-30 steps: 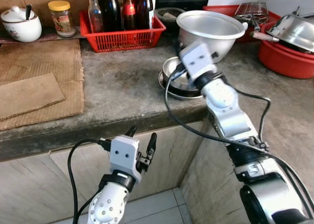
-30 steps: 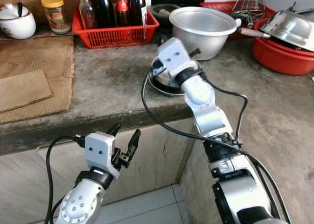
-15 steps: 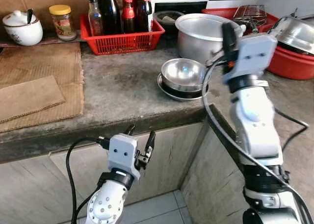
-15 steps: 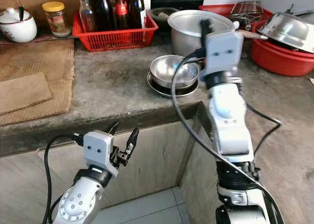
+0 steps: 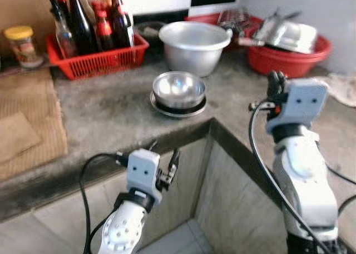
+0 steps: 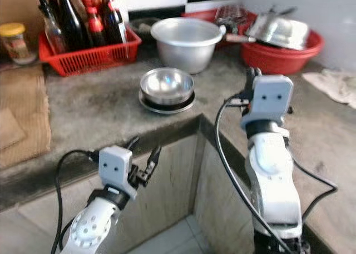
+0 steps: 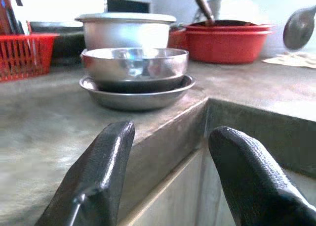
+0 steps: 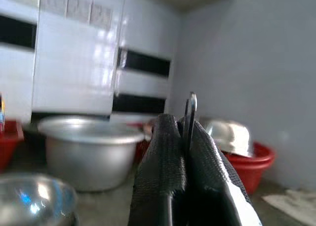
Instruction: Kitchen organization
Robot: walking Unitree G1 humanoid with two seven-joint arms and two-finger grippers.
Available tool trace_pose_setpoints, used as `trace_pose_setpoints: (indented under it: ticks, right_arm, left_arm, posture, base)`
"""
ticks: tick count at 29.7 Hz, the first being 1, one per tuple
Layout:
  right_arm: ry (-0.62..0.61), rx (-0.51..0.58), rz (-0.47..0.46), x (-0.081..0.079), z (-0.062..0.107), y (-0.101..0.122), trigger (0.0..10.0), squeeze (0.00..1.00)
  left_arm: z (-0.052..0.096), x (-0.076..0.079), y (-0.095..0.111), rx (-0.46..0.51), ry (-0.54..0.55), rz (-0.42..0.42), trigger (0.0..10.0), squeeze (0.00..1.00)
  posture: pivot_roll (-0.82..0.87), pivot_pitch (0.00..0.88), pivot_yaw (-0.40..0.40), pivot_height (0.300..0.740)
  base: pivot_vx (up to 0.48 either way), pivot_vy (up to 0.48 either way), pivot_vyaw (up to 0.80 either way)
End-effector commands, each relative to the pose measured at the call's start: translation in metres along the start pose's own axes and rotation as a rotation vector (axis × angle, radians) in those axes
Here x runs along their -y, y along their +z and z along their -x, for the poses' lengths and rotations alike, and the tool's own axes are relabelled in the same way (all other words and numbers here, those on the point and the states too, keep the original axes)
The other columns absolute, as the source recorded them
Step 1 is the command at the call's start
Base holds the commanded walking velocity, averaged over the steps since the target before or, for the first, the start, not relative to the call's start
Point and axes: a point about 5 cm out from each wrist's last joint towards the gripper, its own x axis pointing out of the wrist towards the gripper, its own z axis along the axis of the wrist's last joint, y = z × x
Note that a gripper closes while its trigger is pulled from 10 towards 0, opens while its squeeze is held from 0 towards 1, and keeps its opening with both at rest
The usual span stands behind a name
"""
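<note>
A shiny steel bowl (image 5: 178, 89) sits stacked in a shallow steel dish (image 5: 179, 108) near the corner of the grey stone counter (image 5: 111, 106). My right gripper (image 5: 273, 83) is raised over the counter's right stretch, to the right of the bowl and apart from it. It is shut on a thin metal spoon (image 8: 190, 112), whose rounded end shows as the spoon (image 7: 298, 27) in the left wrist view. My left gripper (image 5: 164, 152) hangs below the counter's front edge, open and holding nothing, its fingers (image 7: 101, 171) pointing towards the bowl.
A large aluminium pot (image 5: 194, 43) stands behind the bowl. A red basket (image 5: 94, 58) of bottles is at the back left, with a jar (image 5: 21, 43) beside it. A red basin (image 5: 289, 62) of steel ware is at the back right. Cardboard (image 5: 25, 120) lies left.
My right gripper has moved away from the stacked bowl and swung right, shut on the spoon. The camera has turned right. The left gripper stays open below the counter.
</note>
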Motion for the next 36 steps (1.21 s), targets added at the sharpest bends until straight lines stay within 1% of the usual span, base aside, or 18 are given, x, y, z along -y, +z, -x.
trace_pose_setpoints:
  ticks: [1,3,6,8,9,13,14,18,22,26,29,32,36]
  right_arm:
    - [-0.017,-0.01,0.019,0.002,0.004,0.001,10.0,0.0]
    - [-0.025,-0.015,0.023,0.003,0.005,0.0,10.0,0.0]
    - [-0.01,-0.021,0.057,0.002,0.01,0.0,10.0,0.0]
    - [-0.005,-0.052,0.077,0.0,0.019,-0.004,10.0,0.0]
    - [-0.005,-0.052,0.077,0.0,0.019,-0.004,10.0,0.0]
    - [0.003,-0.088,0.082,-0.002,0.029,-0.01,10.0,0.0]
    - [0.007,-0.099,0.091,-0.004,0.032,-0.012,10.0,0.0]
    - [0.011,-0.11,0.094,-0.005,0.034,-0.014,10.0,0.0]
    - [0.013,-0.109,0.097,-0.007,0.035,-0.014,10.0,0.0]
    - [0.018,-0.11,0.1,-0.008,0.036,-0.014,10.0,0.0]
    - [0.024,-0.109,0.11,-0.01,0.036,-0.014,10.0,0.0]
    - [0.026,-0.103,0.115,-0.01,0.035,-0.014,10.0,0.0]
    - [0.025,-0.091,0.118,-0.012,0.032,-0.012,10.0,0.0]
  left_arm:
    - [0.0,0.0,-0.001,-0.002,-0.005,0.0,10.0,0.0]
    - [-0.001,0.001,-0.001,-0.002,-0.007,0.004,10.0,0.0]
    - [-0.001,0.001,-0.002,-0.004,-0.01,0.01,10.0,0.0]
    - [-0.002,0.002,-0.003,-0.009,-0.021,0.005,10.0,0.0]
    - [-0.002,0.002,-0.003,-0.009,-0.021,0.005,10.0,0.0]
    - [-0.001,0.002,-0.003,-0.009,-0.033,0.004,10.0,0.0]
    - [-0.001,0.002,-0.002,0.005,-0.032,-0.003,10.0,0.0]
    - [-0.001,0.001,-0.003,-0.004,-0.031,0.005,10.0,0.0]
    - [-0.002,0.004,-0.002,0.002,-0.057,-0.032,10.0,0.0]
    - [-0.002,0.004,-0.001,0.01,-0.064,-0.034,10.0,0.0]
    - [-0.003,0.004,-0.001,0.009,-0.062,-0.021,10.0,0.0]
    - [-0.004,0.002,-0.001,0.002,-0.05,-0.012,10.0,0.0]
    - [-0.005,0.0,-0.001,0.008,-0.044,-0.021,10.0,0.0]
  posture:
    - [0.14,0.073,-0.032,0.74]
    - [0.14,0.073,-0.031,0.74]
    - [0.14,0.073,-0.031,0.74]
    - [0.14,0.071,-0.027,0.74]
    - [0.14,0.071,-0.027,0.74]
    - [0.14,0.07,-0.025,0.74]
    - [0.14,0.067,-0.027,0.74]
    - [0.14,0.065,-0.024,0.74]
    - [0.14,0.059,-0.02,0.74]
    - [0.14,0.056,-0.017,0.74]
    - [0.14,0.056,-0.017,0.74]
    - [0.14,0.056,-0.017,0.74]
    - [0.14,0.048,-0.016,0.74]
  base:
    - [0.0,0.0,-0.78]
    - [0.0,0.0,-0.78]
    - [0.0,0.0,-0.78]
    - [0.0,0.412,-0.78]
    - [0.0,0.48,-0.78]
    - [0.0,0.48,-0.78]
    - [0.0,0.0,-0.78]
    - [0.0,0.0,-0.78]
    - [0.0,0.0,-0.78]
    - [0.066,-0.365,-0.78]
    - [0.279,-0.351,-0.78]
    - [0.0,0.0,-0.78]
    - [0.0,0.0,-0.78]
